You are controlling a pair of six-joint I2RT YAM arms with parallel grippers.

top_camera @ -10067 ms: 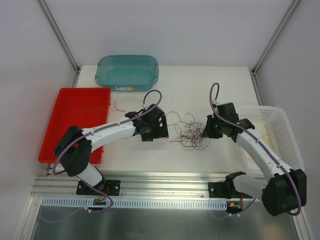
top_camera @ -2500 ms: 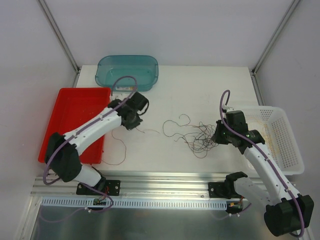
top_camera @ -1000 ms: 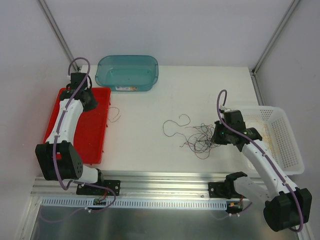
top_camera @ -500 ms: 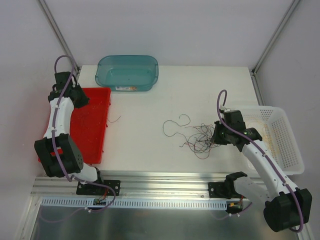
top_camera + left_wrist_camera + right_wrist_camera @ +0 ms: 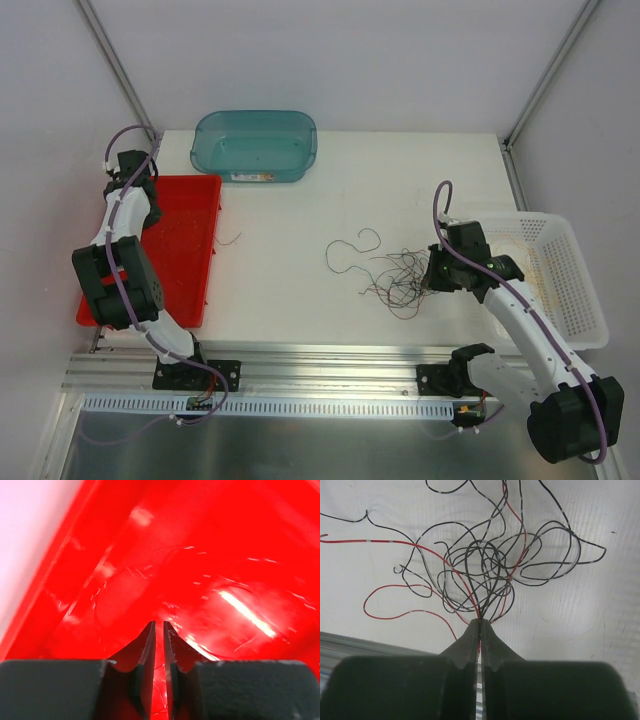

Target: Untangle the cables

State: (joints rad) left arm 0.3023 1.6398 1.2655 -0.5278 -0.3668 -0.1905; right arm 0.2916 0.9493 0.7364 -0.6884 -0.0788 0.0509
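The cables form a loose tangle (image 5: 398, 275) of thin red and dark wires right of the table's middle. In the right wrist view the tangle (image 5: 485, 565) fans out just beyond the jaws. My right gripper (image 5: 433, 279) (image 5: 481, 622) is shut on several strands at the tangle's right edge. One dark cable (image 5: 350, 246) curls free to the left of it. My left gripper (image 5: 138, 200) (image 5: 159, 625) hangs over the far left corner of the red tray (image 5: 190, 290), its jaws parted by a narrow slit. Thin wires lie in the tray (image 5: 165, 555), and a tail (image 5: 229, 238) trails onto the table.
A teal bin (image 5: 255, 145) stands at the back, next to the red tray's far end. A white basket (image 5: 565, 300) sits along the right edge behind my right arm. A metal rail (image 5: 320, 362) runs across the near edge.
My left arm has swung further toward the tray's far left corner, drawing the wire tail leftward, and its jaws have nearly closed. The right arm and the tangle have shifted a little.
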